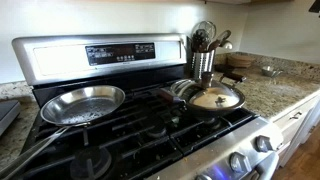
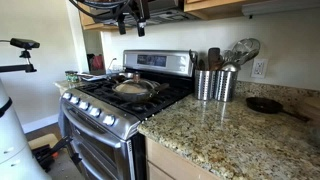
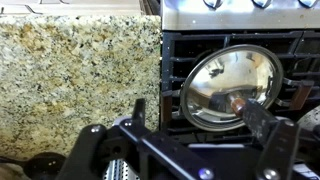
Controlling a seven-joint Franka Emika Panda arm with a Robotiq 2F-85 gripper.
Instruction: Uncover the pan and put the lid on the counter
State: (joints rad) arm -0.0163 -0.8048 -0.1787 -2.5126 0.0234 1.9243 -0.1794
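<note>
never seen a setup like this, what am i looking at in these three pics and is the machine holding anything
It is a robot arm with a two-finger gripper, hanging high above a kitchen stove. Two pictures come from cameras standing in the room. The third comes from a camera on the arm's wrist, looking down past the gripper's dark parts. On the stove sit a shiny silver pan and a dark pan covered by a metal lid. Beside the stove is a speckled granite counter with metal utensil holders and another dark pan. The gripper holds nothing; it is fully open.
</note>
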